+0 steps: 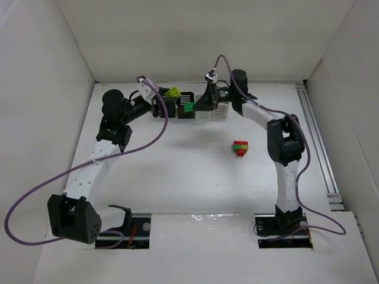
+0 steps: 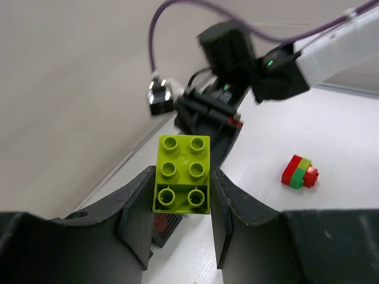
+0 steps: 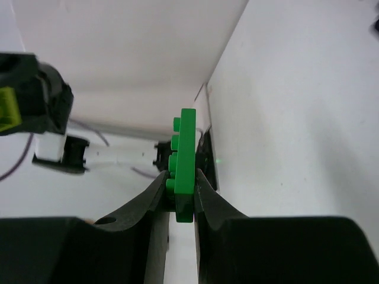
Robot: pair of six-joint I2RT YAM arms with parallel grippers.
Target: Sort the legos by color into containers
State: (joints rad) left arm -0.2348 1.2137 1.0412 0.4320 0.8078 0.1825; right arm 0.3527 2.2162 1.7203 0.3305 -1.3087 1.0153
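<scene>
Left gripper [image 2: 180, 180] clenched on yellow-green brick [image 2: 182, 173], right gripper [image 3: 180, 183] clenched on green brick [image 3: 186, 148], held edge-on; both are raised by the baskets [image 1: 219, 111] along the far wall, presumably to drop by colour. The arms crowd each other there, with little room behind; red-green stack [image 1: 240, 148] lies well apart on open table, easy to approach

Yellow-green brick [image 2: 182, 174]: smooth, slightly glossy plastic. Fingers [image 2: 137, 216] of the left gripper [image 2: 182, 192]: matt black plastic, faintly grainy. Green brick [image 3: 187, 160]: the same smooth plastic. Table [image 1: 177, 177]: matt white. Rail [image 1: 320, 148] along its right edge: dull metal. Purple cable [image 1: 35, 195]: satin, rubbery sheath.
</scene>
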